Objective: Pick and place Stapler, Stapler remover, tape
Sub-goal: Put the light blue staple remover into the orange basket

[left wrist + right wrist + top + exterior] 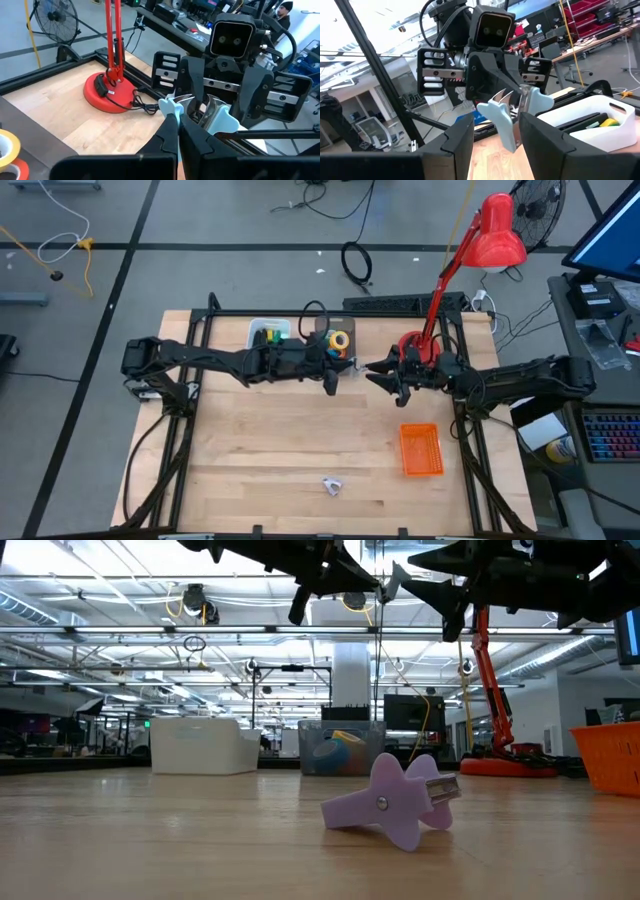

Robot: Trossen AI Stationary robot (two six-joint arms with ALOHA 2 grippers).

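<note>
A light-blue staple remover (220,117) hangs in mid-air above the table's far middle. My left gripper (350,366) is shut on it. My right gripper (374,370) faces the left one, and its fingers (252,95) stand on either side of the remover's other wing (501,120). A purple staple remover (390,802) lies on the table near the front edge. Yellow and orange tape rolls (9,147) sit in a clear bin (338,340) at the back. The stapler cannot be made out. My left gripper pinches one plastic wing (169,106) of the light-blue staple remover between its two fingers, coming in almost level from the table's left. The remover is lifted clear, its metal claws (202,107) and other wing pointing toward the right gripper. My right gripper: whether its fingers touch the remover cannot be told.
An orange basket (421,449) stands at the right of the table. A white bin (268,332) with green and yellow items stands at the back. A red desk lamp has its base (412,345) on the table behind my right gripper. Bare wood lies in the middle.
</note>
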